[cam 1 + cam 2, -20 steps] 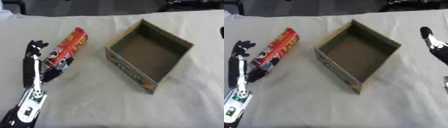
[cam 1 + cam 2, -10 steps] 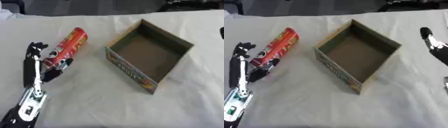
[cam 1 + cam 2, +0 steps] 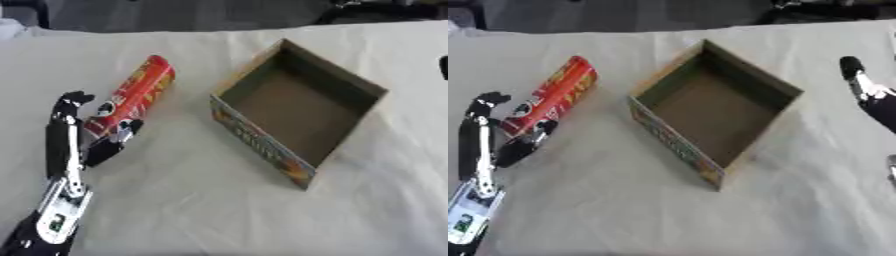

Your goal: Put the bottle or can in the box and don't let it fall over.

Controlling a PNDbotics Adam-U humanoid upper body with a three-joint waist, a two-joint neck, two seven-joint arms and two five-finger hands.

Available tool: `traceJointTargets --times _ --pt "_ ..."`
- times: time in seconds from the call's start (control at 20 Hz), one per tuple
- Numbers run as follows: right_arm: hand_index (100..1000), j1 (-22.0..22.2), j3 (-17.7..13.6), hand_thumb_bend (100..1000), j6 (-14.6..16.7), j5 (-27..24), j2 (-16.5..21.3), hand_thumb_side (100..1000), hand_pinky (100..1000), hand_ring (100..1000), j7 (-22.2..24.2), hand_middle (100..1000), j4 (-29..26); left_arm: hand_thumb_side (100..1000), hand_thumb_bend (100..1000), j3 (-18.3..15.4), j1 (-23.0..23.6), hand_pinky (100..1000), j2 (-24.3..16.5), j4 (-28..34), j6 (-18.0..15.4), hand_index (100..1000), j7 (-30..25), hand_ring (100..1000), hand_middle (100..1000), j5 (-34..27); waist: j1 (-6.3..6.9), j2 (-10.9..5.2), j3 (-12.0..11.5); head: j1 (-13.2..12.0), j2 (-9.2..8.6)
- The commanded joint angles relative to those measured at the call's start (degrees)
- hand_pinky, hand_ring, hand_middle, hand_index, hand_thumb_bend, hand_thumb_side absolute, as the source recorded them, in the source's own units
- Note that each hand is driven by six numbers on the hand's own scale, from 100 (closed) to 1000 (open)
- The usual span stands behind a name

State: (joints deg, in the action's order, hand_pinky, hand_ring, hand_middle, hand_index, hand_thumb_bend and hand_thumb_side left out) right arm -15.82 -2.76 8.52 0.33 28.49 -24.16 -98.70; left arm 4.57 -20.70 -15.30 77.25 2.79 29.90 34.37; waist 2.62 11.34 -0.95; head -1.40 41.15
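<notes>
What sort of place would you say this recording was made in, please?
Probably a lab or test bench rather than a home: a table draped in plain cream cloth, holding only a red can lying down and an open cardboard box, with the left robot hand beside the can.

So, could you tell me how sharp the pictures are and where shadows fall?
Left eye view: soft all over; the print on the red can and on the box wall is unreadable. Right eye view: equally soft; the right hand is smeared at the edge; the box's inner walls are shaded.
</notes>
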Motion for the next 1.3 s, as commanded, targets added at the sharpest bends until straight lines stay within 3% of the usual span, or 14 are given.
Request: traceJointTargets --times 0.05,0.65,0.95,1.3 --pt "850 -0.73 -0.14 603 0.11 0.31 0.84 336 846 863 0.01 734 -0.68 586 843 -0.65 -0.96 599 -0.37 -0.17 -0.54 766 0.27 945 792 -1.32 -0.3 -0.58 0.07 -0.09 -0.68" --pt "850 -0.82 -0.1 601 0.12 0.37 0.72 336 847 863 0.13 734 -0.67 560 846 -0.8 -2.57 596 0.25 -2.14 -2.73 754 0.21 938 781 -1.95 -0.39 -0.37 0.19 -0.19 -0.87" --pt "849 -1.06 -0.07 598 0.19 0.35 0.68 338 847 863 0.22 733 -0.77 499 835 -0.8 -3.47 564 0.52 -4.0 -1.85 743 -0.81 916 779 -0.94 -0.45 -0.04 0.36 -0.41 -1.1" --pt "848 -1.16 -0.07 594 0.32 0.45 0.67 336 847 863 0.25 731 -0.9 375 757 -0.89 -3.6 558 0.61 -4.94 -1.43 745 -1.55 953 800 -0.79 -0.48 -0.06 0.36 -0.48 -1.25"
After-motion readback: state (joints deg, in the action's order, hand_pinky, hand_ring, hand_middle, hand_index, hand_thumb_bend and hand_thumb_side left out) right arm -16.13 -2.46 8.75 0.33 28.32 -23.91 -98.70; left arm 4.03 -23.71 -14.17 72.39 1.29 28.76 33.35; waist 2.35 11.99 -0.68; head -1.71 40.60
